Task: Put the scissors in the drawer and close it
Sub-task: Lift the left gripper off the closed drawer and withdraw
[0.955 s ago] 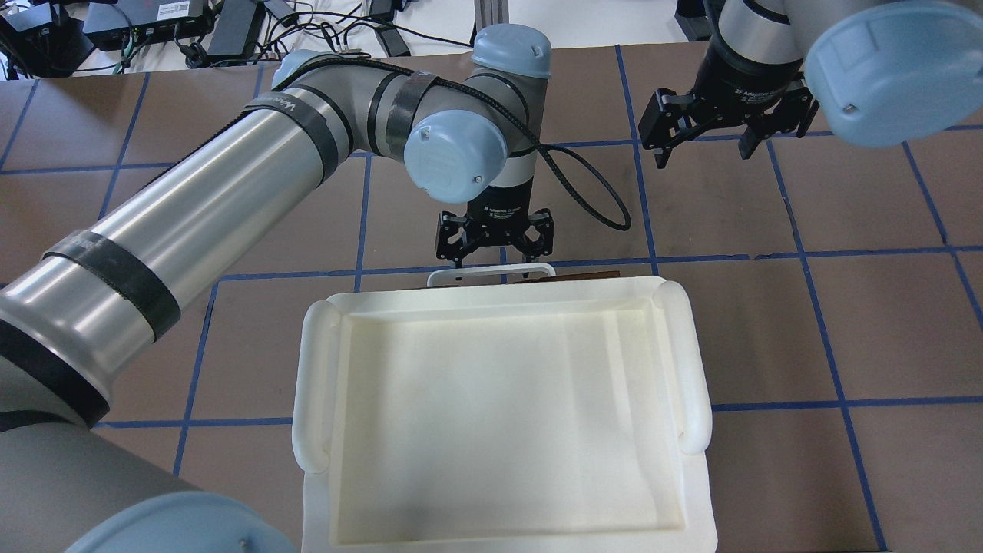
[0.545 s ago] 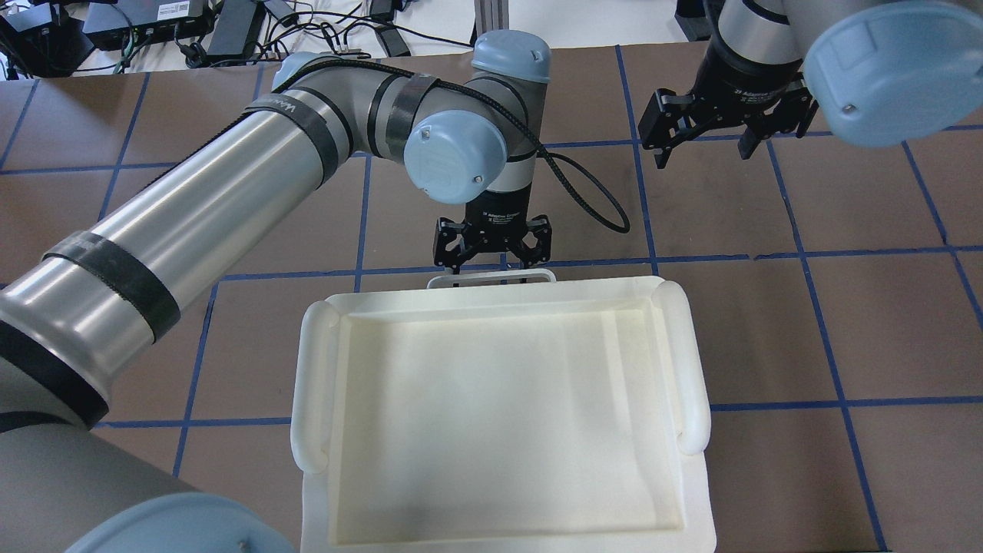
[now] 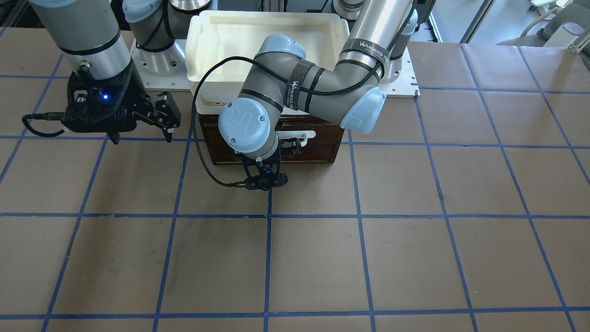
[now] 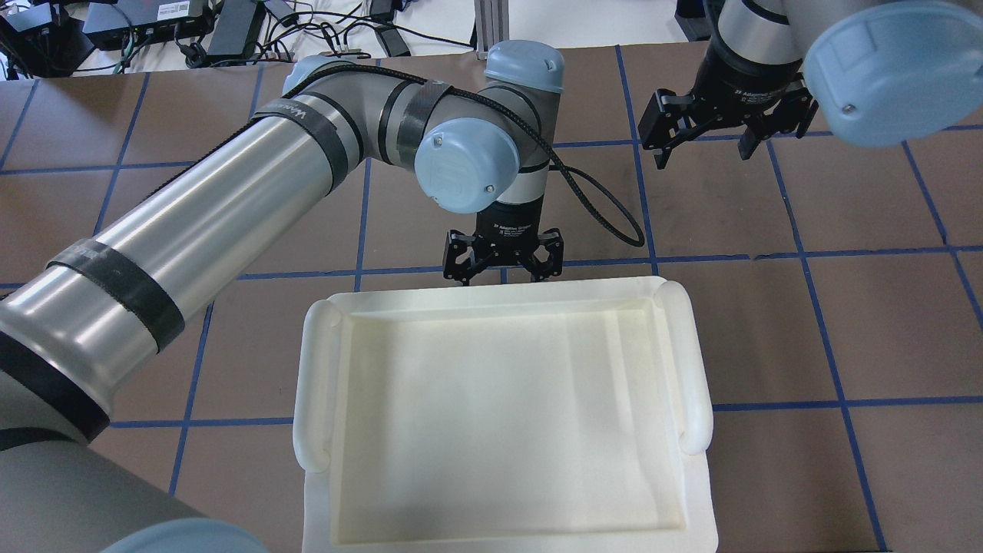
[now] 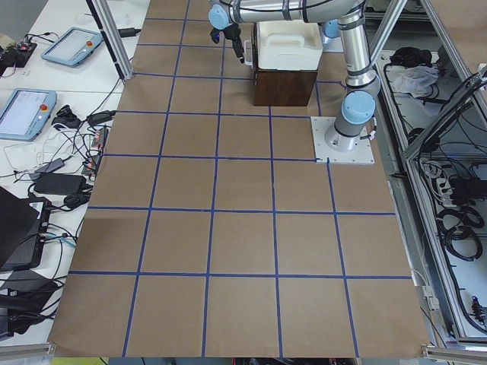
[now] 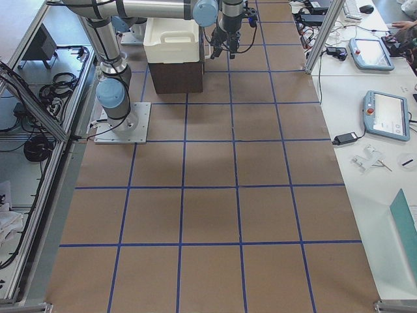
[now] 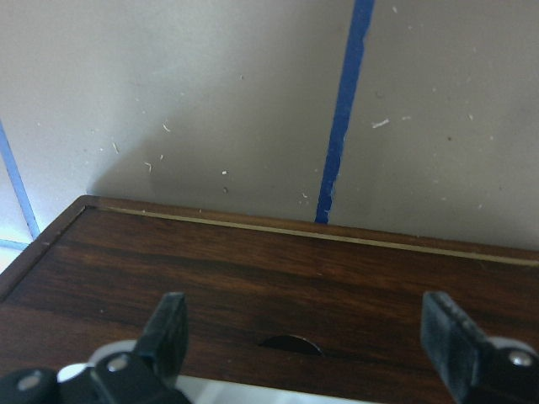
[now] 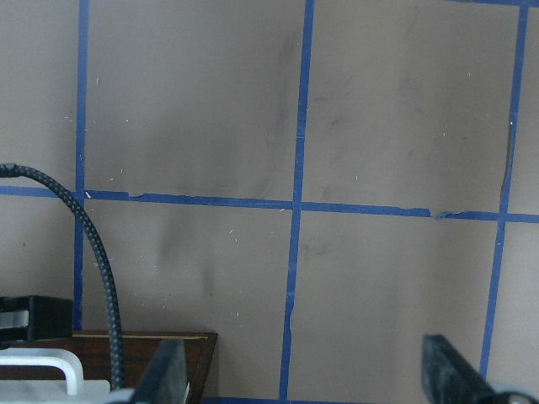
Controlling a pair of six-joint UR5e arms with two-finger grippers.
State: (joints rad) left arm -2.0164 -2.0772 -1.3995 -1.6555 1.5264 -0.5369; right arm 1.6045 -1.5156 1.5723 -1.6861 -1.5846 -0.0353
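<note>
The dark brown drawer (image 3: 318, 138) is pushed in flush under the white bin, and its white bar handle (image 3: 305, 135) shows on the front. My left gripper (image 4: 503, 266) is open right at the drawer front. In the left wrist view (image 7: 307, 316) its fingers (image 7: 168, 328) straddle the wood front (image 7: 278, 261), with the handle just below. My right gripper (image 4: 703, 150) is open and empty, hanging over the bare table to the side; it also shows in the front-facing view (image 3: 152, 115). The scissors are out of view.
A large white plastic bin (image 4: 315, 384) sits on top of the drawer cabinet and hides it from above. The left arm's black cable (image 4: 607, 207) loops beside the gripper. The brown table with blue tape lines (image 3: 267, 258) stretches out in front.
My left gripper has moved toward the robot against the drawer front. The white handle and the brown strip of the drawer have slid out of sight under the bin's rim. The right arm has not moved.
</note>
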